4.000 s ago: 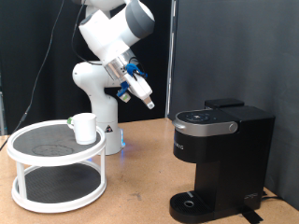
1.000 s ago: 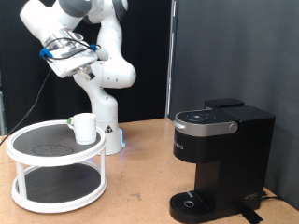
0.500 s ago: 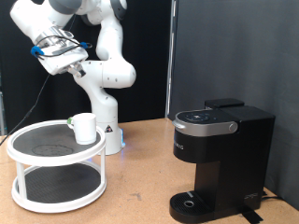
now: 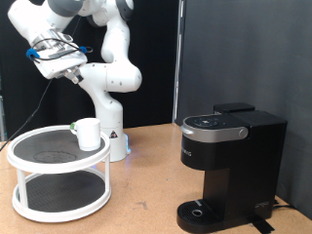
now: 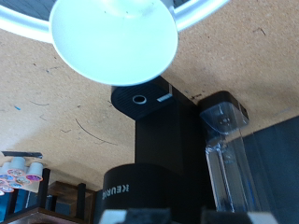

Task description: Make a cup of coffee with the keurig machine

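Note:
The white cup stands upright on the top shelf of a round white two-tier rack at the exterior view's left. In the wrist view the cup shows from above and looks empty. My gripper hangs high above the rack, above and slightly left of the cup, touching nothing. Its two fingertips show closed together at the wrist view's edge, with nothing between them. The black keurig machine stands at the exterior view's right with its lid closed. It also shows in the wrist view.
The robot's white base stands just behind the rack. A black curtain hangs behind the wooden table. The machine's clear water tank is at its rear. Several coloured pods sit on a holder beyond the table.
The arm has swung from the middle to the exterior view's left, above the rack. In the last second the gripper moved slightly further left. The cup and the machine have not moved.

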You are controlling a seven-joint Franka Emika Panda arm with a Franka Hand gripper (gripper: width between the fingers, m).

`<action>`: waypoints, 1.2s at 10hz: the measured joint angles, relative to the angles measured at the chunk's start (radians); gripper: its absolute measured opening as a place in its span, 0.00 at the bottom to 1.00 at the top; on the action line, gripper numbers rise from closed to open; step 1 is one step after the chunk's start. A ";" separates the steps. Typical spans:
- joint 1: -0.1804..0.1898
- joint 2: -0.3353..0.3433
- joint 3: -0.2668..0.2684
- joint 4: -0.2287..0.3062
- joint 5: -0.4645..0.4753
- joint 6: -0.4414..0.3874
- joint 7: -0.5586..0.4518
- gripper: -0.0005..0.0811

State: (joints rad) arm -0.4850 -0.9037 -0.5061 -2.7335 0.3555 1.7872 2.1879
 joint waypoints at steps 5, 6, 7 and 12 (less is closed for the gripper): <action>-0.012 0.007 -0.037 -0.076 -0.002 0.095 -0.050 0.22; -0.012 0.013 -0.047 -0.088 -0.002 0.113 -0.063 0.22; -0.012 0.020 -0.055 -0.096 -0.003 0.128 -0.077 0.45; -0.013 0.093 -0.072 -0.142 -0.019 0.287 -0.132 0.89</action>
State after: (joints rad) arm -0.4983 -0.8106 -0.5782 -2.8754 0.3362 2.0740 2.0554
